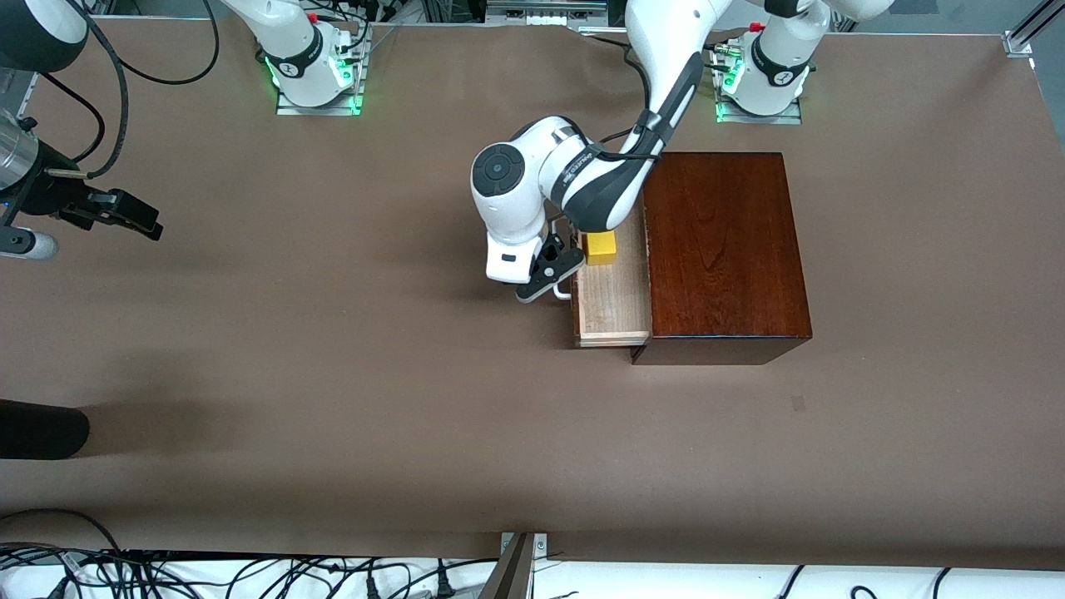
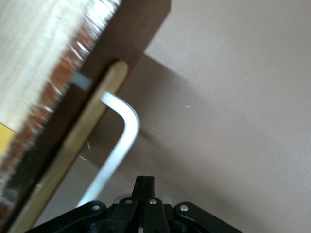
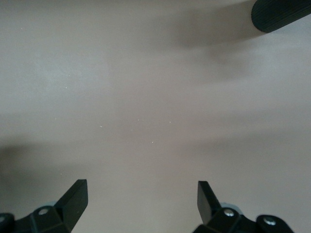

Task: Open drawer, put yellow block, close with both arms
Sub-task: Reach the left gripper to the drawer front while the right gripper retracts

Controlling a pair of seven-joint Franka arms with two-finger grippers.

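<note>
I see my left gripper (image 1: 550, 273) pinched closed beside the white handle (image 2: 121, 141); the yellow block (image 1: 600, 247) sits in the open drawer (image 1: 611, 299) just past it. My right gripper (image 3: 142, 198) waits, spread wide over bare table (image 1: 333, 374).

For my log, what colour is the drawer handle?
White; the handle shows best in the left wrist view.

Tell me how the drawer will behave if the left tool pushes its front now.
The drawer is a rigid wooden tray, so it should slide straight into the box rather than flex. The block sits flat-faced inside and probably won't roll, though it may skid. The left tool, fingers shut, is at the handle; a push off-centre might skew the tray.
</note>
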